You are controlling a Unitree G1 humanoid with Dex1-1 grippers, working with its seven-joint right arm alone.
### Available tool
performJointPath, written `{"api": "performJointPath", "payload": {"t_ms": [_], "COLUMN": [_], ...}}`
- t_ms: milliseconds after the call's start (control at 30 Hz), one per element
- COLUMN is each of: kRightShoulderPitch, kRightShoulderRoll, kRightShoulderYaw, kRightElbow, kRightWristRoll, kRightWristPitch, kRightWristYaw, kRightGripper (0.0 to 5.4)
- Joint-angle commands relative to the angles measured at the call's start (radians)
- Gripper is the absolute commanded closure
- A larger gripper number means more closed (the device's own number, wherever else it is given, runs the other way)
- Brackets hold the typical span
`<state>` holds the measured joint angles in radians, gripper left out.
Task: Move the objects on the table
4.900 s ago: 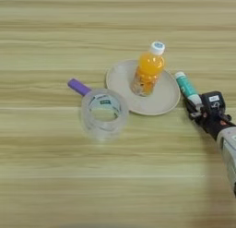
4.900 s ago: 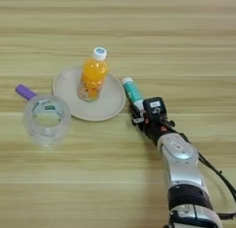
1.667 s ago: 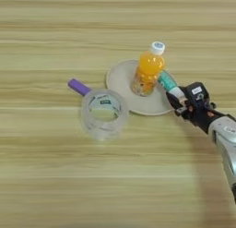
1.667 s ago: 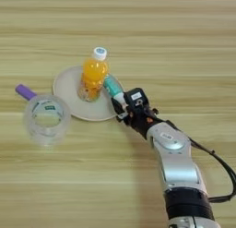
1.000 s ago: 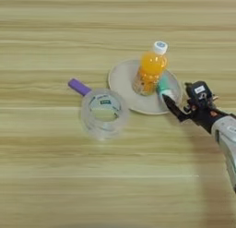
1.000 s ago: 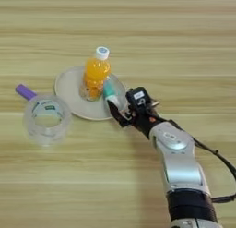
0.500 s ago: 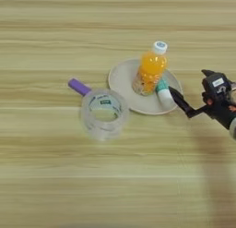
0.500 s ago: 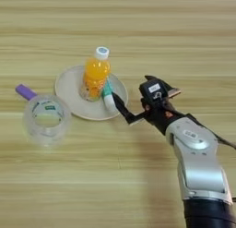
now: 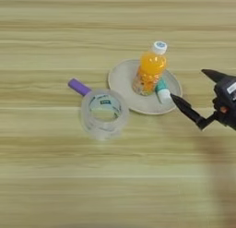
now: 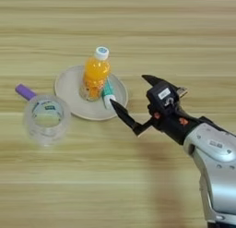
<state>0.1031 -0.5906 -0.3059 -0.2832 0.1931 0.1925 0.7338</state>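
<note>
On the beige plate (image 10: pixel 69 86), your teal tube (image 10: pixel 108 94) lies against the orange juice bottle (image 10: pixel 94 75). Left: the tape roll (image 10: pixel 44 118), purple stick (image 10: pixel 24 91) touching behind, both on the table (image 10: pixel 138 185). Right: your gripper (image 10: pixel 134 92), jaws spread wide, empty.

- Both views look down on the wooden table (image 9: pixel 55 176) from above, steep angle, and the tabletop fills the whole picture.
- Left eye view sits a bit further left: the plate (image 9: pixel 122 79) lands just past centre toward 1 o'clock, and the arm is cut off at 3 o'clock.
- Right eye view reaches further right: the same plate (image 10: pixel 69 91) slides toward 10 o'clock, and the forearm (image 10: pixel 216 153) shows down to 5 o'clock.
- Shared between them: plate, bottle (image 9: pixel 148 70), tape roll (image 10: pixel 45 118).
</note>
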Motion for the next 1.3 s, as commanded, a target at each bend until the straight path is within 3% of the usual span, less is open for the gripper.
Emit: {"api": "performJointPath", "payload": {"t_ms": [33, 467, 733, 1033, 1300], "kRightShoulderPitch": [-0.032, -0.043, -0.085, -0.195, -0.244], "kRightShoulderRoll": [-0.054, -0.045, -0.05, -0.1, -0.124], "kRightShoulderYaw": [-0.011, 0.034, 0.167, 0.317, 0.425], "kRightElbow": [-0.058, -0.07, -0.103, -0.174, -0.173], "kRightWristRoll": [0.005, -0.011, -0.052, -0.141, -0.208], "kRightWristPitch": [-0.03, -0.055, -0.066, -0.05, -0.055], "kRightWristYaw": [0.005, 0.041, 0.09, 0.17, 0.242], "kRightGripper": [0.05, 0.05, 0.05, 0.05, 0.05]}}
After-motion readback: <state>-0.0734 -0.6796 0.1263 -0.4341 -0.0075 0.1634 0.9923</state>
